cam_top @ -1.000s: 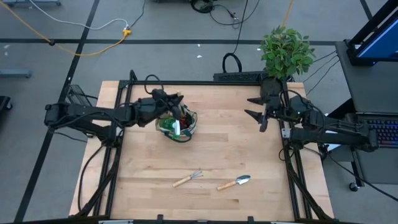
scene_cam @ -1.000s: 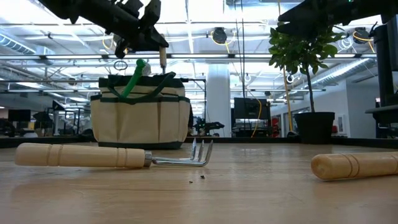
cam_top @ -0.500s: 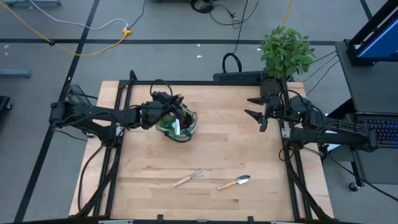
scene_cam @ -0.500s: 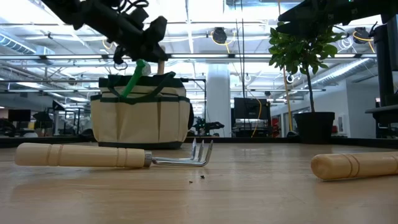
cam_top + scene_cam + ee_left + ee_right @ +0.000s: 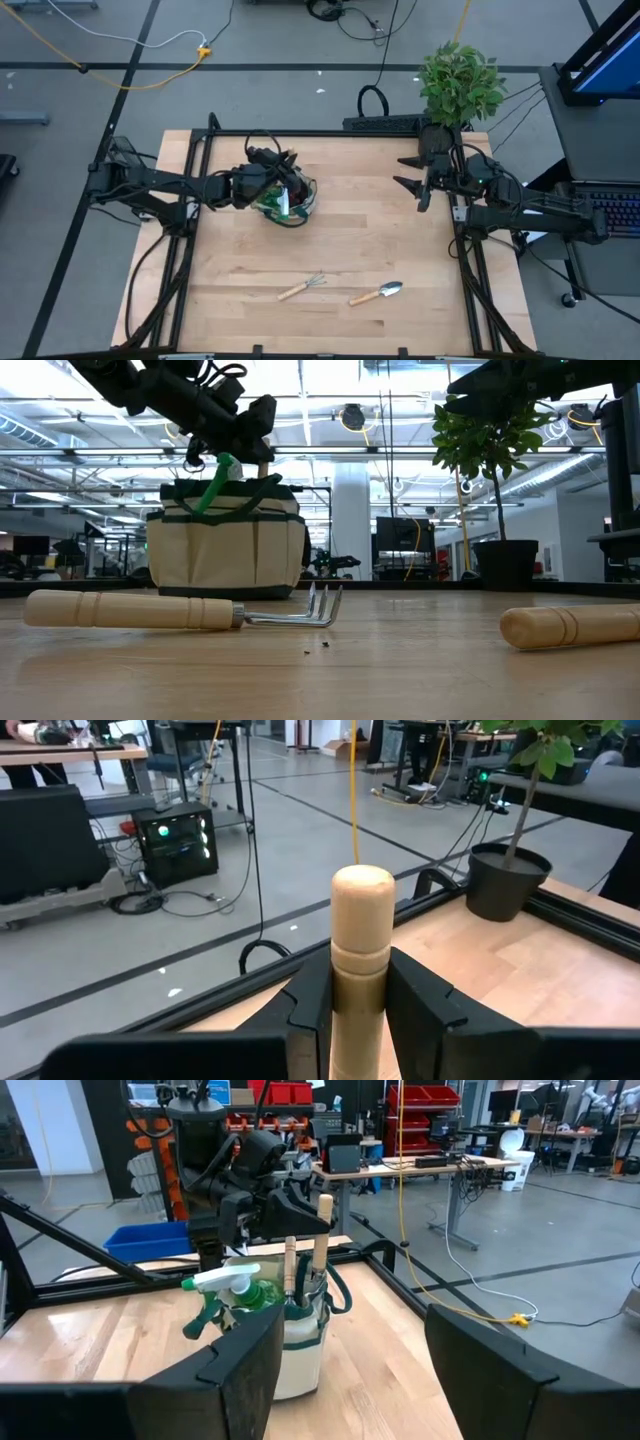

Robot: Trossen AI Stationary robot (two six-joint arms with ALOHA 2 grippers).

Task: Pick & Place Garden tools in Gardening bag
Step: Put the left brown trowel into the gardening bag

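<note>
Left gripper (image 5: 284, 176) sits over the gardening bag (image 5: 286, 201), near the worktop's (image 5: 340, 250) far-left corner. Its fingers (image 5: 310, 1010) are clamped nearly closed on the pale wooden handle (image 5: 360, 960) of a garden tool, which stands upright between them. From the right wrist view that handle (image 5: 321, 1240) pokes out of the bag's mouth beside a second wooden handle (image 5: 290, 1265); the tool's metal end is hidden inside the bag, so which tool it is cannot be told.

Against the frame a second ago: the left arm has drawn in over the bag and its wrist has tipped, and in the low view the gripper (image 5: 250, 435) now sits a little lower above the bag's rim. The grip itself is unchanged.

Green spray bottle (image 5: 230, 1295) leans out of the bag's front-left side, nozzle up (image 5: 215, 485).

Right gripper (image 5: 415, 172) hangs near the far-right corner of the worktop, fingers spread wide, holding nothing; no shift from earlier frames.

Hand rake (image 5: 301, 287) and trowel (image 5: 377, 294) lie side by side near the worktop's front edge, well apart from the bag, both where they were. Potted plant (image 5: 460, 85) stands in the far-right corner.
</note>
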